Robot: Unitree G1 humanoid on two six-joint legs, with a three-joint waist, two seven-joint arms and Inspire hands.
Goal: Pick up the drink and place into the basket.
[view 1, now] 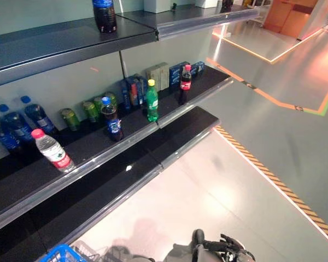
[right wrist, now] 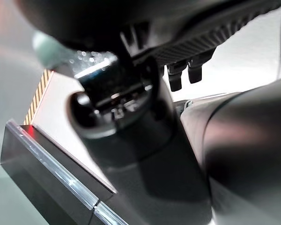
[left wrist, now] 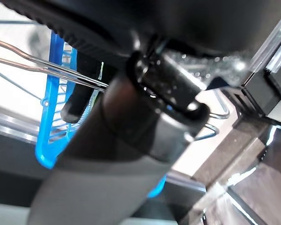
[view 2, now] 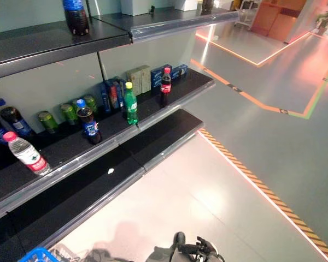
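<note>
The right hand [view 1: 225, 248] is seen low at the 6 o'clock edge of the head view, well clear of the shelves. Its fingers [right wrist: 182, 75] are loosely extended and nothing is held in them. The left hand [left wrist: 131, 122] is shown only in its own wrist view, close against the blue basket [view 1: 59, 254], which sits at 7 o'clock. The basket's wire handle [left wrist: 47, 65] is gripped by the hand.

The drinks are found on the middle shelf [view 1: 169, 117], towards 10 o'clock and far from both hands. A green bottle [view 1: 152, 101], a red-capped cola bottle [view 1: 185, 82] and a blue-capped dark bottle [view 1: 111, 118] are stood upright near its front edge. A red-capped water bottle [view 1: 53, 151] is stood upright at 9 o'clock.
</note>
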